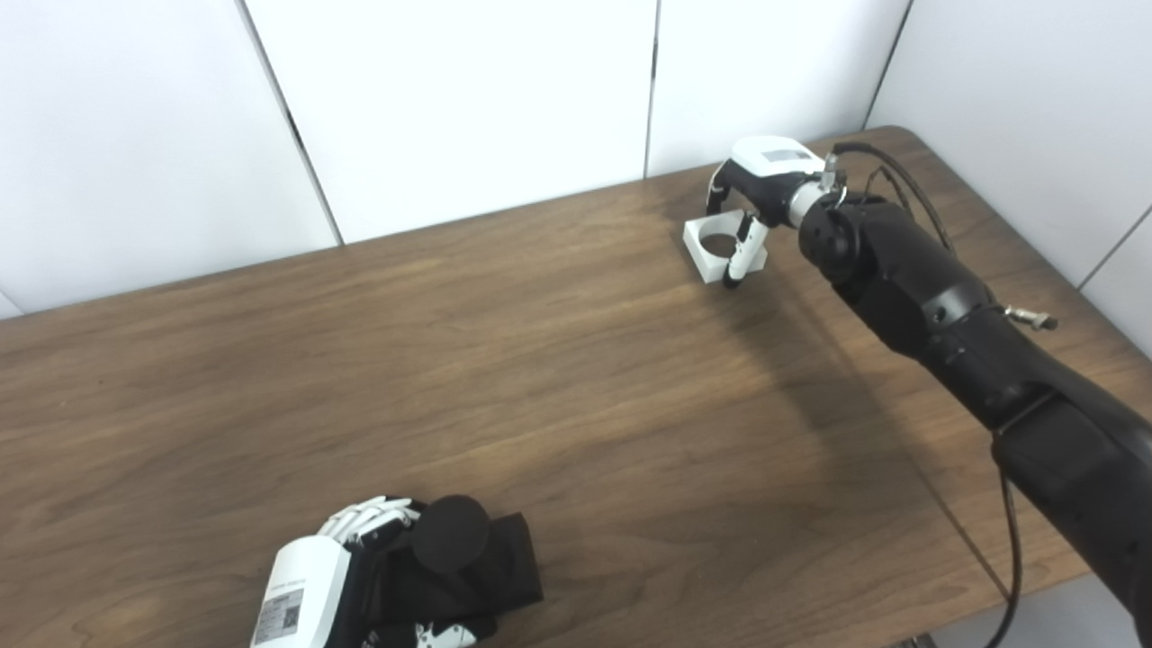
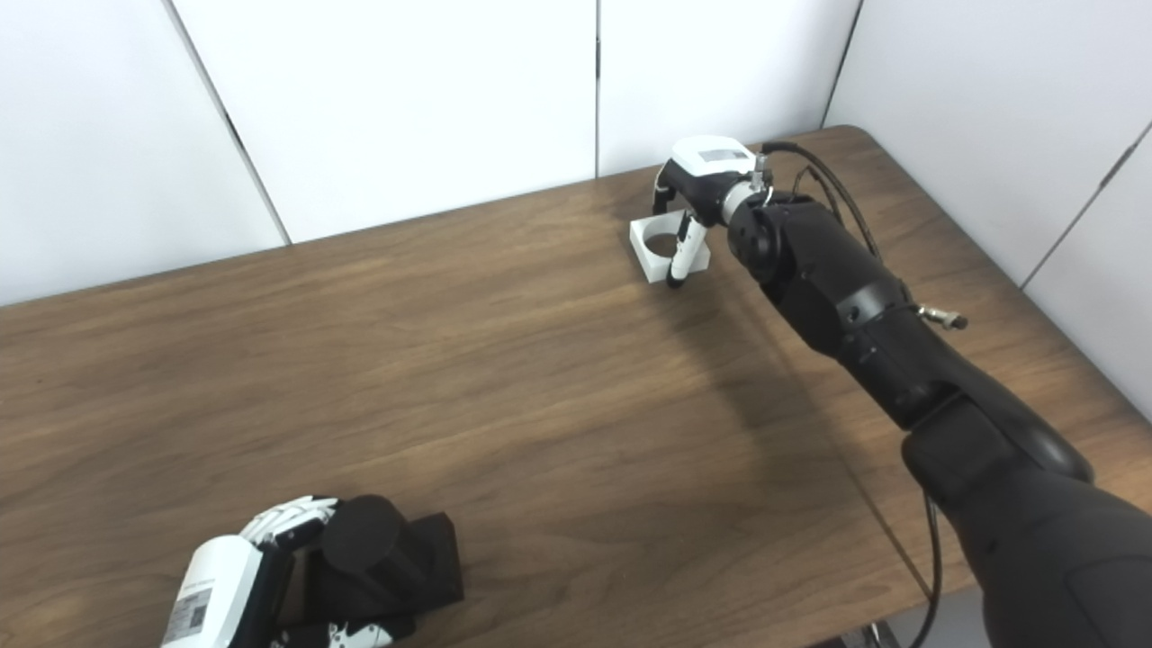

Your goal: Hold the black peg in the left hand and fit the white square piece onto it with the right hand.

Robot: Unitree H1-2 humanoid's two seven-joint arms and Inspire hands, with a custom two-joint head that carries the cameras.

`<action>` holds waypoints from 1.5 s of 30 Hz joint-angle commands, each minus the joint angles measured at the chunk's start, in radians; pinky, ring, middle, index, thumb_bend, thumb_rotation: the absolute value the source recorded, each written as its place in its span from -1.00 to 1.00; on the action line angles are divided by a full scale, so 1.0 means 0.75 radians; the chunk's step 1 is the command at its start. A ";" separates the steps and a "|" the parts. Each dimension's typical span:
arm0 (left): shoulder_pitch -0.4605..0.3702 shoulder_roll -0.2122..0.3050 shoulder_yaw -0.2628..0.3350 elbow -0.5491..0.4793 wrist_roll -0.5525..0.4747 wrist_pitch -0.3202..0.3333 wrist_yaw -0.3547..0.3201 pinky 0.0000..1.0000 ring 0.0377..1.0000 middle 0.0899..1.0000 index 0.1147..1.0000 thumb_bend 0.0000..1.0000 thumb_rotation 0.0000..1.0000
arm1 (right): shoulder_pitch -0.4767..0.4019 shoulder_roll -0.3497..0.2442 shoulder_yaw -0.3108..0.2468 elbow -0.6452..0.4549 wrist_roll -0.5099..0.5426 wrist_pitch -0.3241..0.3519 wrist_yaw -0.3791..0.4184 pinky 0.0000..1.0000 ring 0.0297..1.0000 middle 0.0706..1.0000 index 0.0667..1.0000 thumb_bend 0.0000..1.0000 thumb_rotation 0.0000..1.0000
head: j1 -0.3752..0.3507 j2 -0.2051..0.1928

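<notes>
The black peg [image 1: 453,534], a round post on a square black base, is at the near left edge of the table, and my left hand [image 1: 301,594] is shut on it. The post's round end tilts up toward the camera. At the far right lies the white square piece [image 1: 709,247] with a round hole, flat on the wood. My right hand [image 1: 763,180] is curled down over it, fingers on its far side and thumb [image 1: 742,252] across its near right edge, closed on it.
The brown wooden table [image 1: 540,360] fills the view, with white wall panels behind it. Its right edge runs close beside my right forearm [image 1: 936,306]. A black cable [image 1: 1012,540] hangs along that arm.
</notes>
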 commanded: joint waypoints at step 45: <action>-0.054 -0.132 -0.241 -0.009 0.223 0.280 -0.097 0.73 0.62 0.45 -0.17 0.05 -0.90 | 0.304 0.249 0.050 -1.572 0.159 0.087 0.692 0.93 0.81 0.45 -0.11 0.04 -0.75 | 0.398 0.066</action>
